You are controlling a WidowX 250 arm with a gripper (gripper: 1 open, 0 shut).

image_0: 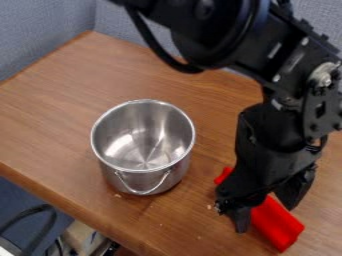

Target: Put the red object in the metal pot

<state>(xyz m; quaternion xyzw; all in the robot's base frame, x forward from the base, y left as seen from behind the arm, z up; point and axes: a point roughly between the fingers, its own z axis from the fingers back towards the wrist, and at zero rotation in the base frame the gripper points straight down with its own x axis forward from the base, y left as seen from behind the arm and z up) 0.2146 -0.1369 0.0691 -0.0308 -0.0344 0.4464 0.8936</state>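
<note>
I have the gripper (245, 208) pointing straight down over the red bar (278, 222), at the near right of the table (54, 90). The bar lies flat on the wood, angled from near the gripper's left side out toward the near right corner; only its two ends show, since the black hand covers the middle. The jaws are spread as wide as they go, and I judge they straddle the bar without clamping it yet, so nothing is held. That placement makes sense to me: coming down across the bar's narrow width near its centre should give a balanced grasp once I close.

The pot (143, 143) stands upright to the left of the bar, well apart from it, wire handle hanging on the near side. Its inside is bare polished metal, nothing in it. Its mouth is open and unobstructed, so once lifted the bar needs only a short carry leftward and a drop.
</note>
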